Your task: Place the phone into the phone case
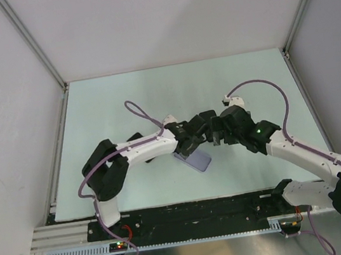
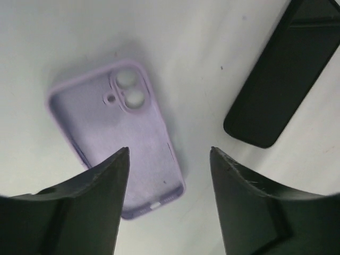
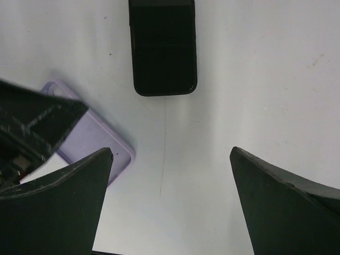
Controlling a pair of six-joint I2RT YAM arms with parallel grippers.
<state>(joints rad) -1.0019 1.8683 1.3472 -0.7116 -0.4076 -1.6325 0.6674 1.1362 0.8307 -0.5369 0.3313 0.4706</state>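
A lilac phone case (image 2: 117, 133) lies open side up on the pale table, camera holes away from my left gripper; it also shows in the top view (image 1: 195, 160) and the right wrist view (image 3: 98, 141). A black phone (image 2: 281, 74) lies flat beside it, apart from it, also seen in the right wrist view (image 3: 163, 45); in the top view the arms partly hide it. My left gripper (image 2: 170, 151) hovers open and empty over the case's lower end. My right gripper (image 3: 170, 151) hovers open and empty over bare table short of the phone.
Both wrists (image 1: 208, 131) meet close together at the table's middle. The left gripper's finger (image 3: 32, 119) juts into the right wrist view over the case. White walls and metal posts (image 1: 32, 42) bound the pale green table (image 1: 165, 90).
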